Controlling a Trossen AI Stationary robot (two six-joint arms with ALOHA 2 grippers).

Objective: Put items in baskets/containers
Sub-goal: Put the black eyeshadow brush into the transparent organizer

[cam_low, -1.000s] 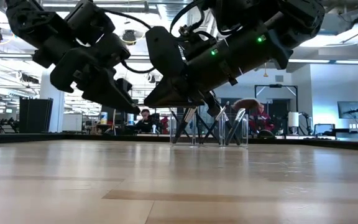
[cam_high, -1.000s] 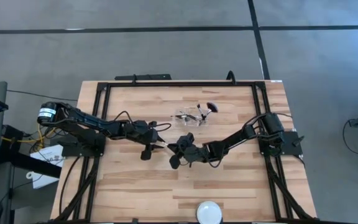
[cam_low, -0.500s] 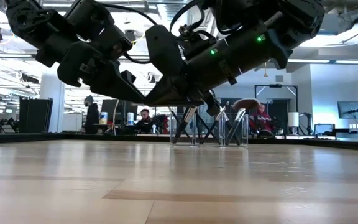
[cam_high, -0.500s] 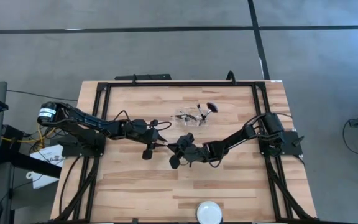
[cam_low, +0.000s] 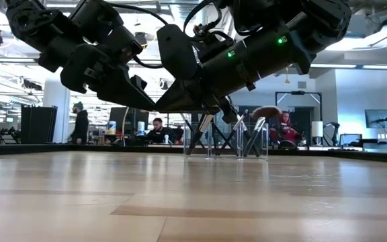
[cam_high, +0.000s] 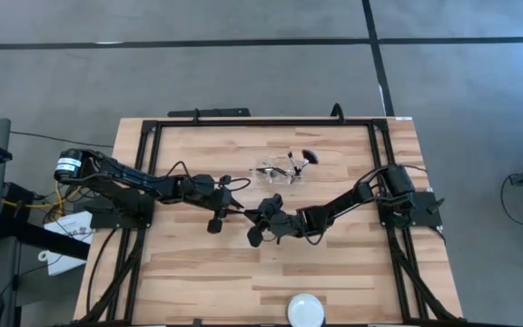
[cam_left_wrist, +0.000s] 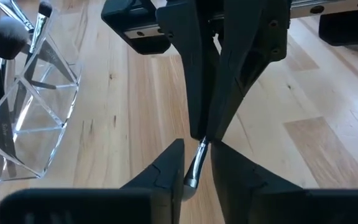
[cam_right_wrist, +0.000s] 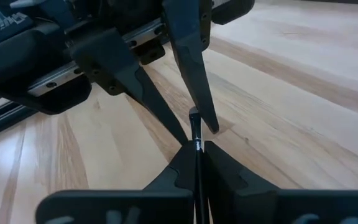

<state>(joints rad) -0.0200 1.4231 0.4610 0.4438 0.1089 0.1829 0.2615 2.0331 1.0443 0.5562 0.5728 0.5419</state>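
Between both pincers: slim brush (cam_right_wrist: 195,134), dark handle, silvery ferrule.

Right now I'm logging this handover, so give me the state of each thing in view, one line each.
Right pincer: shut on the brush, above the table.
Left pincer: fingers either side of the brush's other end, a gap still showing.
Brush: in mid-air between both pincers.
Clear container: upright, holding several brushes.
White disc: lying at the table's edge.
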